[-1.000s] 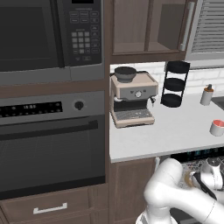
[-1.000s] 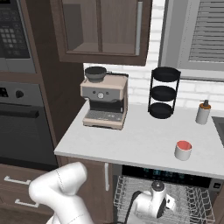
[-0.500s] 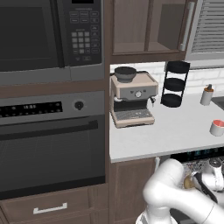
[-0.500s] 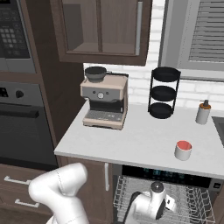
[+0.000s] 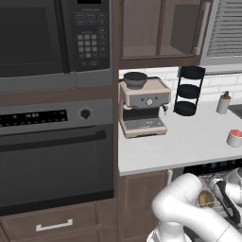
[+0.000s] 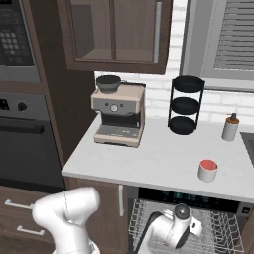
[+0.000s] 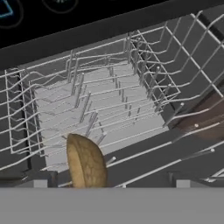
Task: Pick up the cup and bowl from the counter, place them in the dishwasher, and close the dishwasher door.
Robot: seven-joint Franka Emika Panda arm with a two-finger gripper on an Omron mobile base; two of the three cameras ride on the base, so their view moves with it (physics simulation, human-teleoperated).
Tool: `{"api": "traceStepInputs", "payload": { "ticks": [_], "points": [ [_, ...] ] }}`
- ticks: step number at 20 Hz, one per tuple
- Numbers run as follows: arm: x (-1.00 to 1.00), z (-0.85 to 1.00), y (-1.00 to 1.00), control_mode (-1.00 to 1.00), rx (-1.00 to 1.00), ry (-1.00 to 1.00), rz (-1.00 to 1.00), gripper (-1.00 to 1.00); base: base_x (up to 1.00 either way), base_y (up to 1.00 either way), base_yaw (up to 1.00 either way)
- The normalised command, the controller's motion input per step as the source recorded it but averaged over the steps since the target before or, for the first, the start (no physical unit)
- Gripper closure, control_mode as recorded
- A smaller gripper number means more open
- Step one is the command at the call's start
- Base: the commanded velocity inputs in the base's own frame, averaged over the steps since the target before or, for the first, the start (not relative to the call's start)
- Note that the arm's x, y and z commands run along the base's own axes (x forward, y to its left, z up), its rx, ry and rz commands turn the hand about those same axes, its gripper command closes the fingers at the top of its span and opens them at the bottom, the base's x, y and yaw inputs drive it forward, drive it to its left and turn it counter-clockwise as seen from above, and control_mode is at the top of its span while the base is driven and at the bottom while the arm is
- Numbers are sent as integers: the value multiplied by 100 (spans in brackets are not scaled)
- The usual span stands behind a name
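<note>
Bowl drop just done. Built-in dishwasher with black control strip and grey wire racks (image 6: pixel 198 225) is standing open; the small shallow tan-brown round bowl (image 7: pixel 86 162) is now lying tilted on edge in its rack, jaws having just spread wide and released it. Small white cup with red inside (image 6: pixel 208 170) is still waiting on the pale grey-white countertop (image 6: pixel 149 161) above the dishwasher. Gripper (image 5: pixel 227 203) fingertips are cut off, dishwasher door hidden.

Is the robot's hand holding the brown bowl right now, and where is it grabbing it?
No, nothing is held. The gripper is open, and the bowl stands on edge in the dishwasher rack, between the fingertips but not pinched.
</note>
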Motion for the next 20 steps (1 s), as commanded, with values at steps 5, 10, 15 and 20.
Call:
{"api": "traceStepInputs", "payload": {
  "ticks": [5,10,15,20],
  "points": [
    [0,100,-3,-100,8,-7,0,-100,0,0,0],
    [0,100,0,-100,5,-1,0,-100,0,0,0],
    [0,100,-9,-100,4,0,0,-100,0,0,0],
    [0,100,-13,-100,4,0,0,-100,0,0,0]
  ]
}}
